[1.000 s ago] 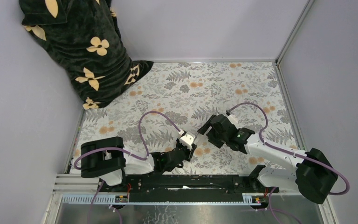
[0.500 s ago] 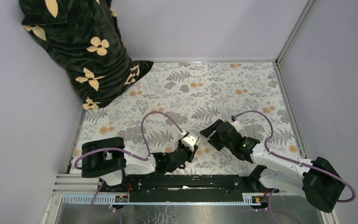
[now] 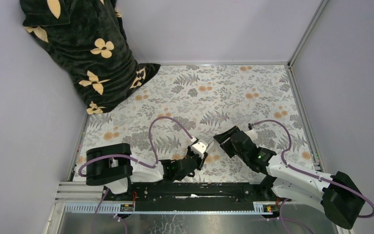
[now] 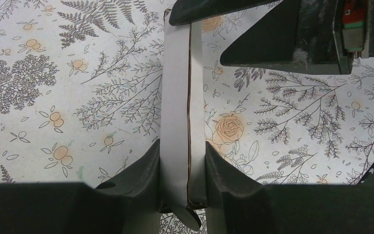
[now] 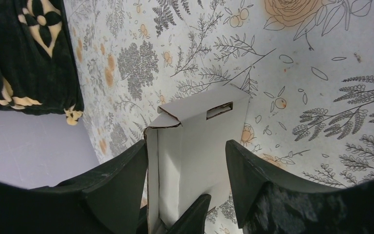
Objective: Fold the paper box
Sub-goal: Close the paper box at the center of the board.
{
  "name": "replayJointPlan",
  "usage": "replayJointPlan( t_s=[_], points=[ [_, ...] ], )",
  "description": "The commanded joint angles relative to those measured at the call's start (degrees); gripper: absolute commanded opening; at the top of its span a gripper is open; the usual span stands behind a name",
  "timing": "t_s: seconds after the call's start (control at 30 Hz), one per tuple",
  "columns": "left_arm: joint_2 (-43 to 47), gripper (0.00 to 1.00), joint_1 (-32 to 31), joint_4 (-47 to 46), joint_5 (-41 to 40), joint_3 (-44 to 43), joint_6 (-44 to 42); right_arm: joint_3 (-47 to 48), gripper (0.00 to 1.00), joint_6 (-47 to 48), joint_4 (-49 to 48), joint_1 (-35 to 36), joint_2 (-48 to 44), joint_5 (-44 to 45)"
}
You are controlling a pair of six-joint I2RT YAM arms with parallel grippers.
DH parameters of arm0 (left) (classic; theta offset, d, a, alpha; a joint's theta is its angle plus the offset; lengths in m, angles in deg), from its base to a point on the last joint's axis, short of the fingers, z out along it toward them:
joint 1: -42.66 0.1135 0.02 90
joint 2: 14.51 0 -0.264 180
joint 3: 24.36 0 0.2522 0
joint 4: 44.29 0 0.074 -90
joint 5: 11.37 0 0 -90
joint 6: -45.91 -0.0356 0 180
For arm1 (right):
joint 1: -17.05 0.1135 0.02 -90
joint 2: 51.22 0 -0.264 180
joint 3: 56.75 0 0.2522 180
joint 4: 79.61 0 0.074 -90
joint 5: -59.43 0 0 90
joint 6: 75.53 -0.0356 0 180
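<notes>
The paper box is a white, partly folded cardboard piece held just above the floral table. My left gripper is shut on its lower end, both fingers pressed flat against its sides. In the right wrist view the paper box stands between the fingers of my right gripper, showing a slot and a folded flap at its top. The right gripper's left finger lies against the box edge, while its right finger stands apart from it. From above, the right gripper meets the box from the right.
A black cloth with yellow flowers is heaped in the back left corner. Grey walls close in the floral table on three sides. The arms' mounting rail runs along the near edge.
The right arm has swung back toward the near right while its jaws narrowed around the box. The left gripper has kept its hold and barely moved.
</notes>
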Motion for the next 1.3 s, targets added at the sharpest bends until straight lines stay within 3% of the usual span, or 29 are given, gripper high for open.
replayJointPlan(
  t_s=[0.0,0.13,0.8,0.93,1.1,1.17,1.27],
  points=[
    [-2.0,0.07,-0.1,10.1,-2.6,1.7,1.2,-2.8,0.59,-0.9,5.7,-0.6,0.9,9.1],
    [-1.9,0.07,-0.2,10.2,-2.7,1.8,1.3,-4.2,0.49,-1.9,4.1,-0.6,1.2,9.2],
    [-1.7,0.07,-0.5,10.1,-3.0,1.9,1.4,-9.1,0.27,-6.0,1.7,-0.6,5.1,8.1],
    [-2.0,0.07,-0.7,10.0,-3.1,1.6,1.4,-10.7,0.15,-7.5,0.6,-0.6,6.3,7.2],
    [-1.9,0.07,-0.9,10.3,-3.2,1.7,1.4,-12.8,0.10,-9.3,-0.3,-0.6,7.8,6.2],
    [-1.8,0.07,-0.9,10.4,-3.3,1.6,1.4,-13.0,0.02,-10.0,-0.3,-0.6,8.6,5.9],
    [-1.8,0.07,-1.1,10.4,-3.5,1.5,1.4,-13.6,0.00,-10.9,-2.4,-0.6,9.7,5.4]
  ],
)
